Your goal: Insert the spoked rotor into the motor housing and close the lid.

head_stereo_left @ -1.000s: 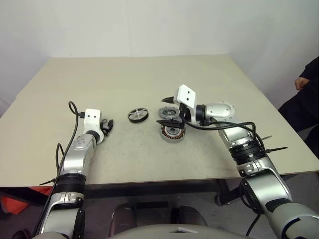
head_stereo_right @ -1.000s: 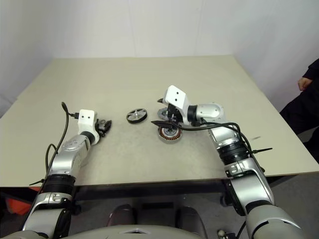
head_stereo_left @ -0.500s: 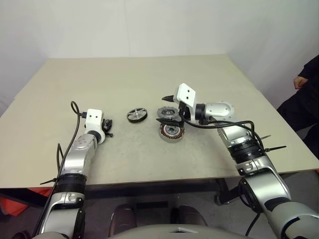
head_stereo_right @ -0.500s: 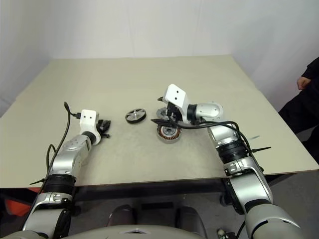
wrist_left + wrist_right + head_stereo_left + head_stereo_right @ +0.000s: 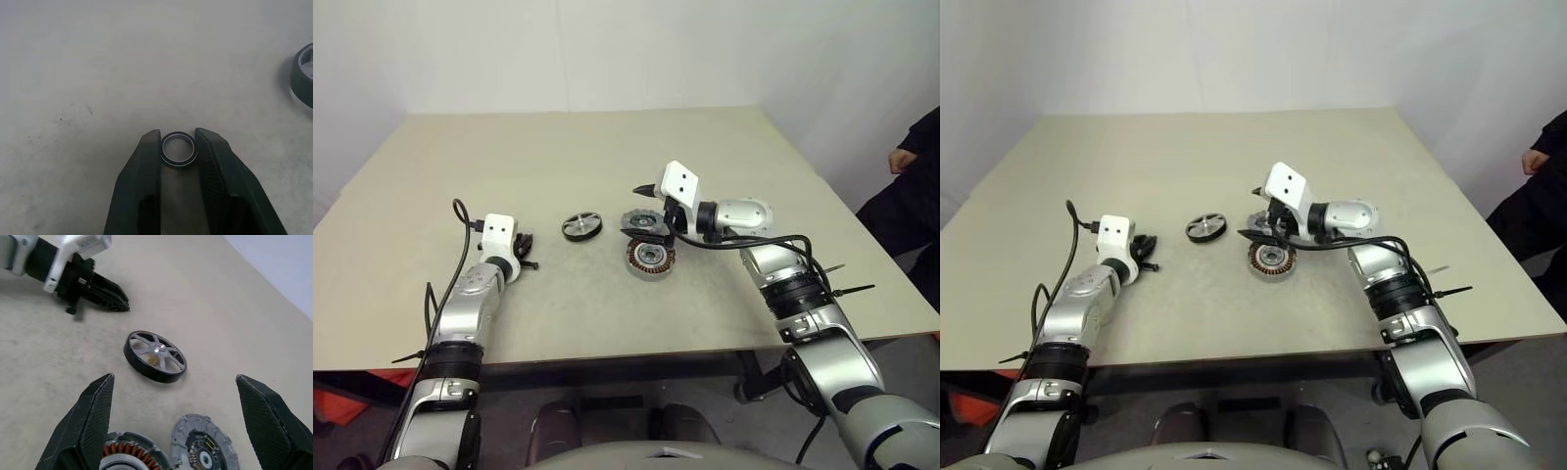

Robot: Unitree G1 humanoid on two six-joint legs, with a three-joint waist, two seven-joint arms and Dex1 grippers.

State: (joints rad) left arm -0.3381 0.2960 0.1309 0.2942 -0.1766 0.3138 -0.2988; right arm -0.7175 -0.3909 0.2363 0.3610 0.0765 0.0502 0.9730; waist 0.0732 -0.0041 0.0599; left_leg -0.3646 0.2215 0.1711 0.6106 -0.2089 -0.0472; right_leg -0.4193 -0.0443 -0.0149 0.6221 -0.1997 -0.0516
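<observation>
The spoked rotor (image 5: 582, 225), a silver wheel with a dark rim, lies flat on the table between my two grippers, also in the right wrist view (image 5: 155, 356). To its right sit the motor housing (image 5: 650, 258) with copper windings and, just behind it, the grey lid (image 5: 644, 224). My right gripper (image 5: 631, 213) hovers wide open over the lid and housing, nothing between its fingers (image 5: 93, 416). My left gripper (image 5: 524, 253) rests low on the table left of the rotor. Its fingers (image 5: 146, 161) are shut on a small thin ring (image 5: 178, 149).
The beige table (image 5: 607, 157) stretches wide behind and in front of the parts. A person in dark clothing (image 5: 915, 166) stands past the table's right edge. A black cable (image 5: 460, 225) loops off my left wrist.
My left gripper's fingers have narrowed onto the small ring. The right gripper has stayed open above the lid and housing, and the parts have not moved.
</observation>
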